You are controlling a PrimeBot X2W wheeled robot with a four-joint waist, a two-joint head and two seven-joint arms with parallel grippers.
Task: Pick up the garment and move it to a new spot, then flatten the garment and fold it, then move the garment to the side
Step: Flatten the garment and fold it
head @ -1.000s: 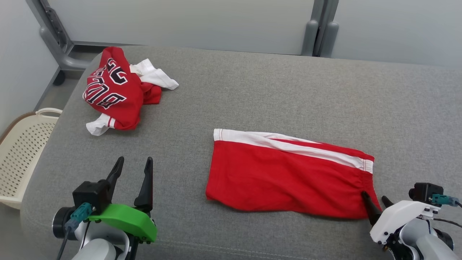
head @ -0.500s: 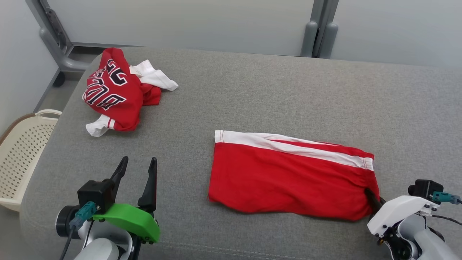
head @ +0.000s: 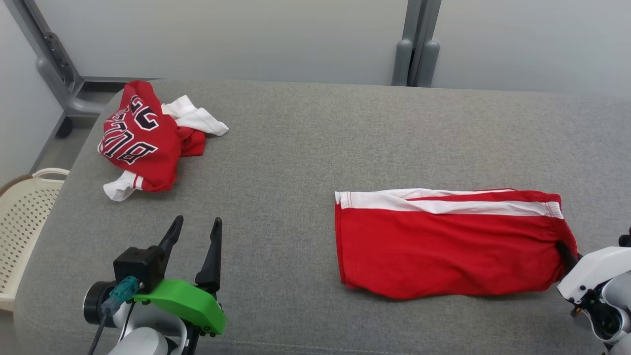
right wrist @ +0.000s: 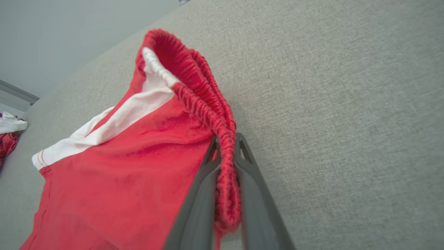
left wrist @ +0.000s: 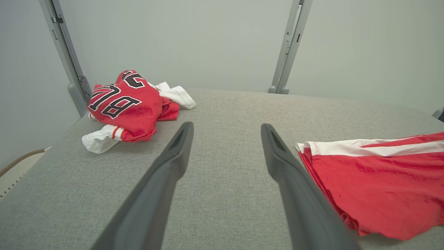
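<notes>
The right claw (right wrist: 226,139) has just clenched on the red shorts (head: 443,251) at their waistband (right wrist: 204,100), probably starting the sideways move, while the left claw (head: 197,222) stays released.

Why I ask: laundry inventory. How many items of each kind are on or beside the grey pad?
red shorts: 1
crumpled red-and-white jersey: 1
cream laundry basket: 1
Total: 3

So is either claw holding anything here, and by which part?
Right claw pinches the red shorts by the elastic waistband; left claw holds nothing.
</notes>
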